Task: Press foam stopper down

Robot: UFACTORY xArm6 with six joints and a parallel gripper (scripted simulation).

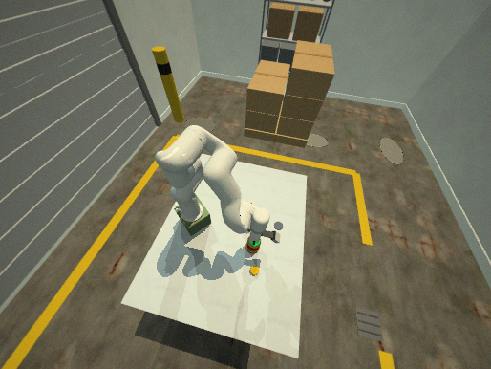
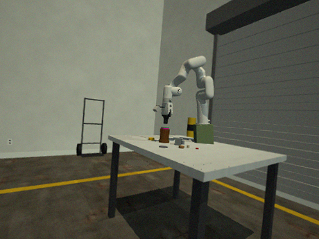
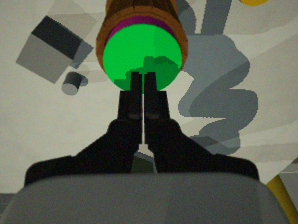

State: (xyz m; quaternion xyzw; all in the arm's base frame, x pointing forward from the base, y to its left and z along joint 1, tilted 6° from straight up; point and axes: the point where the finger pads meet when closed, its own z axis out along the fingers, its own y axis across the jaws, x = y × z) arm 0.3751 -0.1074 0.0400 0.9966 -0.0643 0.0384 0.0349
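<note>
A brown jar [image 2: 164,135] stands upright on the white table. Its green foam stopper [image 3: 141,55] sits on a magenta band and rises a little above the rim. The jar also shows in the top view [image 1: 253,246]. My gripper [image 3: 142,88] is shut and empty, pointing straight down over the stopper. In the exterior view the fingertips [image 2: 165,121] hang a short gap above the stopper, not touching it.
A yellow disc [image 1: 254,271] lies on the table near the jar. A grey block [image 3: 48,48], a small grey cylinder [image 3: 71,83] and a few other small bits lie beside the jar. The arm's green base block [image 2: 203,133] stands behind.
</note>
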